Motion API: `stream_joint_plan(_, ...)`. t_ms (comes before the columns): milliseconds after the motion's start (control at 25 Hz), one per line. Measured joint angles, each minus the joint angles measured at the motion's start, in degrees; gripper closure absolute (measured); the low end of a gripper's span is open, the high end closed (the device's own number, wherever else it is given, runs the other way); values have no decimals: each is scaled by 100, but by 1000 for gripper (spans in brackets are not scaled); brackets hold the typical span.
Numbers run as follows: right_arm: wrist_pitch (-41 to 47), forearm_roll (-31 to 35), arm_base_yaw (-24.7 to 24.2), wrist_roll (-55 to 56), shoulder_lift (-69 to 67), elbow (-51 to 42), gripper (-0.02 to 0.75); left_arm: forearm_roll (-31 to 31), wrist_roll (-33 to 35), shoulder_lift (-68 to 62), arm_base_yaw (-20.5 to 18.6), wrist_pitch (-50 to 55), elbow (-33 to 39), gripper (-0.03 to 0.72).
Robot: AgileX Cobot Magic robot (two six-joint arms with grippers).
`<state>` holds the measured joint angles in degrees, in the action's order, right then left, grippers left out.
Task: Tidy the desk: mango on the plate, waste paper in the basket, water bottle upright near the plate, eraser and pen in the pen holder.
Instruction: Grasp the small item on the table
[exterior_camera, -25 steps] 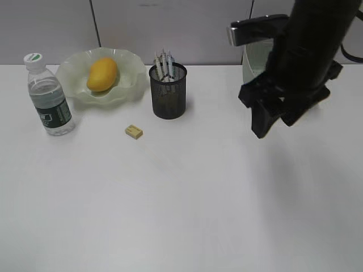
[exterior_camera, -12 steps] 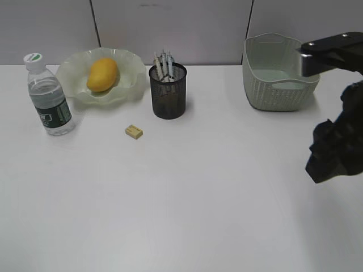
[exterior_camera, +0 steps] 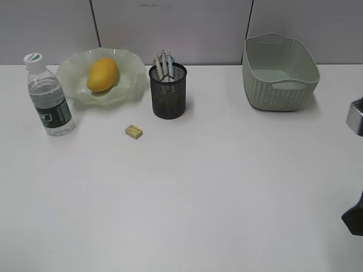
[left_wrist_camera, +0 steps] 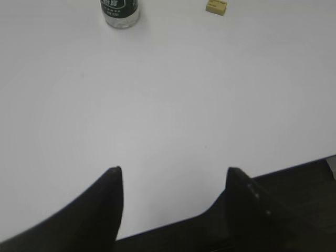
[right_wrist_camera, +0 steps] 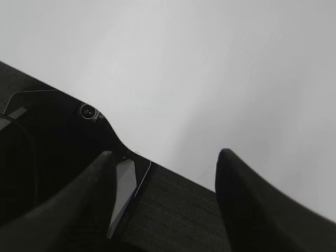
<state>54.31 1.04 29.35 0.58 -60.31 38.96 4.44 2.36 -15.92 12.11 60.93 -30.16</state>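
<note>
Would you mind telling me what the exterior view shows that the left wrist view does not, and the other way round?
Only the exterior view shows the mango lying on the plate, the pen holder with pens standing in it, and the basket. Only the left wrist view shows the left end effector, open with nothing between its fingers, and the near table edge. Both show the upright water bottle, the eraser and the white desk.

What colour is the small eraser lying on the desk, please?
Pale yellow-tan; the eraser shows best in the exterior view.
</note>
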Motion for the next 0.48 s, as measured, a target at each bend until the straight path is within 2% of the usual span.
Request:
stream_joint_plan(240,-157,-12,0,11,1115,-642,262,0,0,0,0,0,0,222)
stream_joint_plan(480,-108,-13,0,184,2572,-759,263,0,0,0,0,0,0,222)
